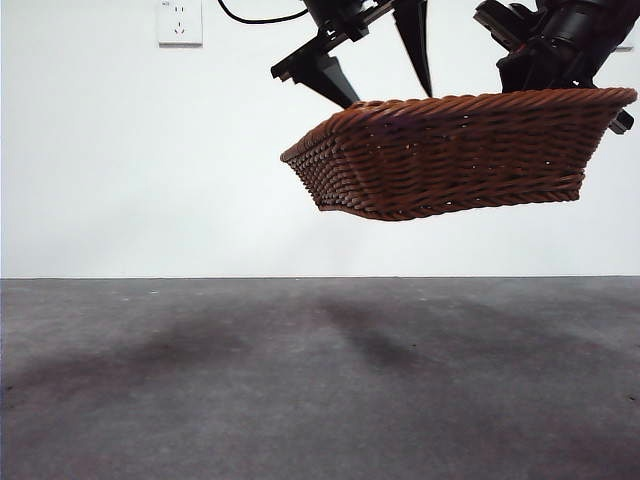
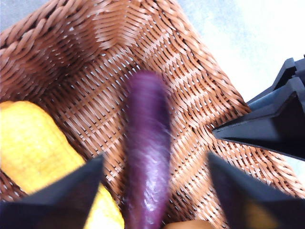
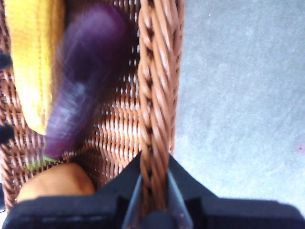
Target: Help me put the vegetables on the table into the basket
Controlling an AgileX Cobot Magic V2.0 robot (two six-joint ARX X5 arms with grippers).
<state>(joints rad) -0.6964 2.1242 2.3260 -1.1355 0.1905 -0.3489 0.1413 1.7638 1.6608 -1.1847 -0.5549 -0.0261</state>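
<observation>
The wicker basket (image 1: pixel 460 150) hangs tilted in the air above the table (image 1: pixel 320 380). My right gripper (image 3: pixel 155 193) is shut on the basket's braided rim (image 3: pixel 157 95); in the front view it (image 1: pixel 545 70) comes down at the basket's right end. Inside lie a blurred dark purple vegetable (image 2: pixel 147 143) (image 3: pixel 83 81), a yellow corn piece (image 2: pixel 33 148) (image 3: pixel 33 57) and a tan potato (image 3: pixel 57 183). My left gripper (image 2: pixel 152 188) (image 1: pixel 390 92) hovers open just over the basket, its jaws wide on either side of the purple one without touching it.
A white wall with a socket (image 1: pixel 180 22) stands behind the table. The basket's shadow falls on the grey surface (image 3: pixel 238 95) below it. The right gripper (image 2: pixel 267 124) also shows in the left wrist view, at the basket's edge.
</observation>
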